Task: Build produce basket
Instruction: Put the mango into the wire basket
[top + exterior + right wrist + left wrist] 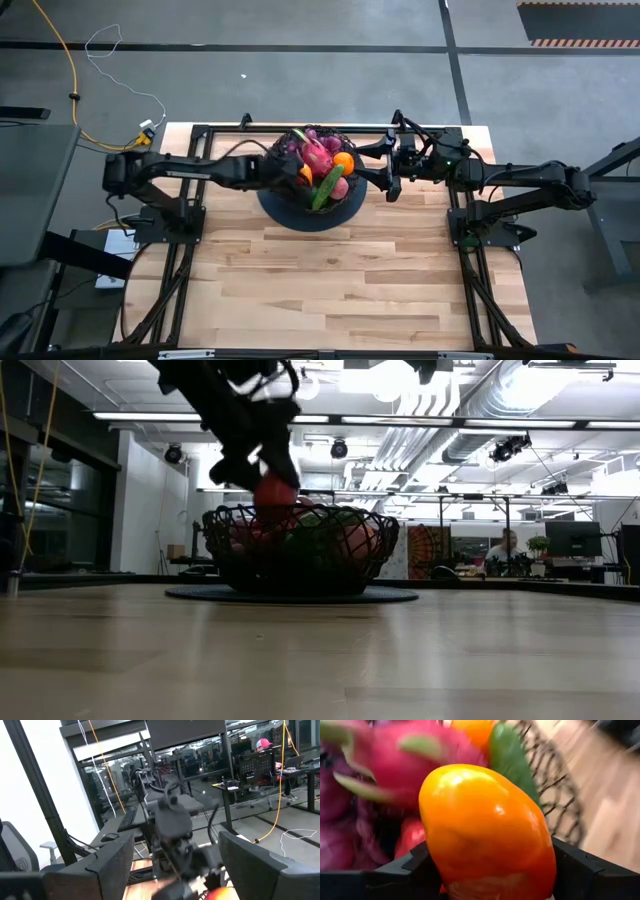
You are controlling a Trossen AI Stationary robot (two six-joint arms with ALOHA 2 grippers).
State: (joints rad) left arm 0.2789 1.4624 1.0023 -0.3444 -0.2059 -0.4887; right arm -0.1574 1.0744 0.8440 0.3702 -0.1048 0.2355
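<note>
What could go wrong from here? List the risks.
1. The left gripper holds an orange-yellow fruit over the basket, already heaped with a dragon fruit and cucumber; released there, it may roll off.
2. The right gripper hangs above the basket, so the arms could collide.

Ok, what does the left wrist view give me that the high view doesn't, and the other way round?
Only the left wrist view shows the grip up close: the left claw shut on an orange-yellow fruit, with basket mesh just beyond.

Only the high view shows the layout: the right claw open above the basket, the dark round mat under it, the table, and the cucumber lying across the pile.

Both show the pink dragon fruit and the left claw at the basket.
</note>
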